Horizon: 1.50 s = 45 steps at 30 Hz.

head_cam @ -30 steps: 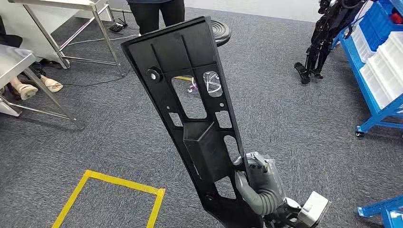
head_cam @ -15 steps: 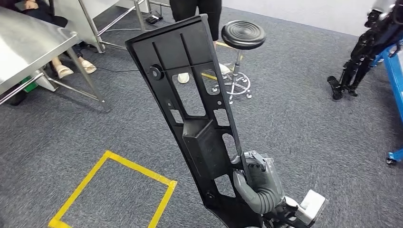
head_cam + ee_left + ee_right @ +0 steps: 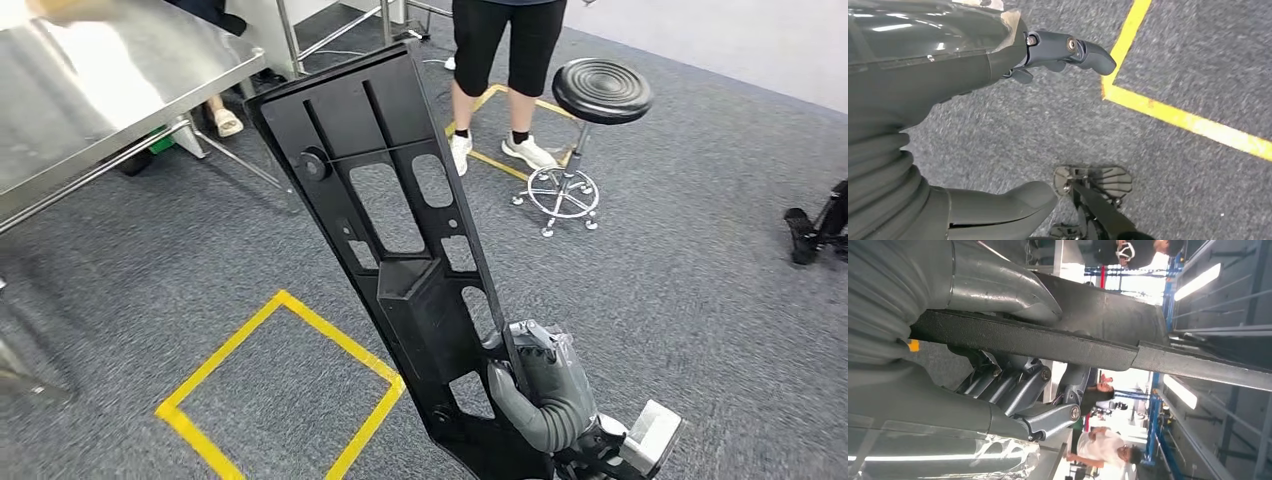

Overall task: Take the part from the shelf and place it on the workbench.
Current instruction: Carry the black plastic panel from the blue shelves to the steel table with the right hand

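The part (image 3: 400,230) is a long black plastic panel with several cut-outs and a boxy block at its middle. It stands nearly upright, leaning a little to the left, in the centre of the head view. My right hand (image 3: 545,385) grips its lower right edge, thumb in front and fingers wrapped behind. In the right wrist view the part's edge (image 3: 1048,342) runs between the thumb and the curled fingers of the right hand (image 3: 973,405). My left hand (image 3: 948,75) hangs over the carpet, fingers apart, holding nothing. The steel workbench (image 3: 90,90) is at the upper left.
A yellow tape square (image 3: 280,380) marks the grey carpet at the lower left. A person's legs (image 3: 505,60) and a black round stool (image 3: 600,92) are ahead. Seated feet show under the workbench. A dark stand (image 3: 815,230) is at the right edge.
The camera has turned left: the workbench has come further into view, the stool and person have shifted right, and the blue shelf has left the picture. The part stays gripped the same way.
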Motion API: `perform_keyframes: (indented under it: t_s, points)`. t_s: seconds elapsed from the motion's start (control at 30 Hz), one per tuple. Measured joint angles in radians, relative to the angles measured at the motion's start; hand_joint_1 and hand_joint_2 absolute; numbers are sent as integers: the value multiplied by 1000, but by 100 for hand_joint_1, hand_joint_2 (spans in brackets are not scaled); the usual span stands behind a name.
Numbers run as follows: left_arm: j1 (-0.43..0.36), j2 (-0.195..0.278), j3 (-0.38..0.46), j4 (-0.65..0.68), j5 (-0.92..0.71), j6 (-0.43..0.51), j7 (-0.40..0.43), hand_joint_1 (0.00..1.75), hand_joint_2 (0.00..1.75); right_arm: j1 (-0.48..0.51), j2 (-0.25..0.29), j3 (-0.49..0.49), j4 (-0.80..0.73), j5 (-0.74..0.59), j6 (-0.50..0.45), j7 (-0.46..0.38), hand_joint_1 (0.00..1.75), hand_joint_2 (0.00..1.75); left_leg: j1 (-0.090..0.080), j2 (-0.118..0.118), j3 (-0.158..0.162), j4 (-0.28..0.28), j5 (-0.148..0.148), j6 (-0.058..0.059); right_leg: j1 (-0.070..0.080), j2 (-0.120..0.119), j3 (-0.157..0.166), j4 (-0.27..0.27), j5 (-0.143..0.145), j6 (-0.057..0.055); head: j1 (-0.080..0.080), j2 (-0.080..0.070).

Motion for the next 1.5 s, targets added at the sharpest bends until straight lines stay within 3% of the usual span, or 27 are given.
perform_keyframes:
  t_s: [0.07, 0.13, 0.2, 0.23, 0.3, 0.37, 0.43, 0.47, 0.5, 0.57, 0.63, 0.7, 0.77, 0.8, 0.83, 0.87, 0.9, 0.97, 1.0, 1.07, 1.13, 1.2, 1.27, 1.3, 1.37, 1.43, 1.5]
  points:
    - [3, 2, -2, 2, -1, -2, 6, 0, 175, -1, 2, 0, -2, 4, -1, 1, 175, 175, 4, -10, -7, -2, 5, -13, -1, -22, 3, -4, 8, -15, 0, 0]
    - [2, 4, -4, 3, -1, -5, 11, 0, 175, 0, 4, -1, -5, 6, -1, 2, 175, 175, 1, 30, -29, 37, -25, -20, -7, -47, 2, -11, 17, -34, -5, 0]
    - [-2, 5, -5, 4, -2, -7, 12, 0, 175, 3, 6, -1, -6, 7, -1, 2, 175, 175, -2, 94, -82, 155, -98, -25, -5, -75, -1, -13, 20, -45, -12, 0]
    - [-3, 6, -6, 4, -2, -8, 12, 0, 175, 5, 7, -2, -6, 7, -1, 2, 175, 175, -1, 111, -112, 226, -131, -27, -2, -91, -3, -13, 20, -46, -14, 0]
    - [-3, 6, -7, 4, -2, -8, 11, 0, 175, 7, 7, -1, -6, 7, -1, 2, 175, 175, 0, 124, -129, 285, -144, -31, 1, -121, -4, -12, 20, -46, -14, 0]
    - [-3, 7, -10, 4, -2, -9, 11, 0, 175, 7, 7, -1, -6, 7, -1, 3, 175, 175, 1, 145, -65, 188, -94, -32, 1, -148, -3, -12, 19, -45, -14, 0]
    - [-5, 8, -12, 4, -2, -9, 11, 0, 175, 7, 7, -2, -7, 7, -1, 3, 175, 175, -3, 194, 14, 51, -54, -24, 9, -170, 0, -10, 15, -39, -14, 0]
    - [-6, 9, -12, 4, -2, -9, 11, 0, 175, 6, 7, -2, -7, 7, -1, 3, 175, 175, -6, 209, 35, 13, -46, -19, 14, -180, 1, -9, 13, -35, -12, 0]
    - [-7, 9, -13, 4, -2, -9, 11, 0, 175, 6, 7, -2, -8, 7, -1, 3, 175, 175, -9, 212, 39, -1, -46, -13, 19, -190, 2, -9, 12, -31, -10, 0]
    - [-8, 8, -13, 4, -2, -9, 11, 0, 175, 5, 7, -1, -10, 7, -1, 3, 175, 175, -11, 184, 35, -4, -40, 0, 21, -208, 2, -8, 9, -24, -6, 0]
    - [-8, 7, -14, 4, -2, -9, 11, 0, 175, 5, 7, -1, -12, 7, -1, 3, 175, 175, -6, 159, 34, -9, -32, 14, 17, -171, -11, 26, -15, -17, -4, 0]
    - [-10, 7, -14, 4, -2, -9, 11, 0, 175, 5, 7, -2, -14, 7, -1, 2, 175, 175, -1, 134, 30, -11, -26, 22, 9, -102, -61, 138, -71, -20, 0, 0]
    - [-12, 7, -14, 4, -1, -9, 12, 0, 175, 6, 6, -2, -13, 7, -1, 2, 175, 175, 0, 104, 23, -11, -22, 25, 5, -75, -121, 266, -118, -20, 2, 0]
    - [-12, 7, -14, 4, -1, -9, 13, 0, 175, 7, 6, -2, -12, 7, -1, 2, 175, 175, 1, 89, 21, -11, -20, 24, 3, -71, -132, 289, -121, -15, 2, 0]
    - [-11, 6, -14, 4, -1, -9, 14, 0, 175, 7, 6, -2, -12, 7, -1, 3, 175, 175, 2, 73, 20, -10, -18, 22, 1, -68, -122, 270, -106, -6, 2, 0]
    - [-11, 6, -14, 4, 0, -9, 14, 0, 175, 6, 6, -2, -11, 7, -1, 3, 175, 175, 3, 58, 20, -10, -16, 20, -2, -61, -94, 212, -79, 4, 2, 0]
    - [-11, 5, -14, 4, 0, -9, 14, 0, 175, 6, 6, -2, -11, 7, -1, 3, 175, 175, 4, 42, 20, -10, -14, 16, -7, -37, -56, 135, -49, 14, 2, 0]
    - [-13, 5, -14, 4, 1, -8, 14, 0, 175, 7, 6, -2, -11, 7, -1, 3, 175, 175, 3, 16, 14, -7, -9, 5, -13, 9, -6, 20, -8, 16, 2, 0]
    - [-12, 6, -14, 4, 2, -8, 14, 0, 175, 7, 5, -2, -11, 7, -1, 3, 175, 175, 2, 5, 9, -9, -5, -3, -13, 22, 3, -1, -1, 11, 2, 0]
    - [-9, 6, -14, 4, 3, -8, 13, 0, 175, 6, 5, -2, -11, 8, -1, 3, 175, 175, 5, -13, 1, -14, 4, -18, -11, 1, 5, -4, 5, -6, 1, 0]
    - [-6, 5, -14, 4, 4, -8, 13, 0, 175, 5, 6, -3, -11, 10, -2, 3, 175, 175, 4, 27, -13, 6, -11, -27, -15, -21, 6, -8, 12, -22, -1, 0]
    - [-7, 3, -15, 4, 5, -8, 13, 0, 175, 6, 7, -4, -12, 20, -9, 6, 175, 175, 1, 98, -57, 105, -72, -32, -14, -43, 5, -10, 14, -35, -6, 0]
    - [-7, 1, -15, 4, 6, -10, 13, 0, 175, 7, 7, -4, -12, 35, -23, 13, 175, 175, 2, 124, -115, 238, -134, -36, -9, -65, 2, -10, 14, -41, -8, 0]
    - [-7, 0, -15, 4, 6, -11, 13, 0, 175, 7, 7, -4, -12, 40, -28, 16, 175, 175, 2, 126, -127, 273, -143, -37, -7, -74, 2, -10, 14, -41, -8, 0]
    - [-5, 0, -15, 4, 6, -13, 12, 0, 175, 6, 7, -4, -11, 43, -32, 19, 175, 175, 2, 127, -93, 230, -111, -36, -6, -85, 3, -9, 14, -40, -9, 0]
    - [-5, 1, -15, 4, 6, -14, 11, 0, 175, 5, 7, -4, -11, 44, -33, 19, 175, 175, 1, 132, -9, 91, -61, -29, -2, -91, 4, -8, 12, -39, -9, 0]
    - [-5, 1, -15, 4, 6, -16, 10, 0, 175, 4, 7, -4, -11, 45, -33, 19, 175, 175, -3, 136, 38, 4, -45, -19, 6, -93, 3, -9, 10, -32, -9, 0]
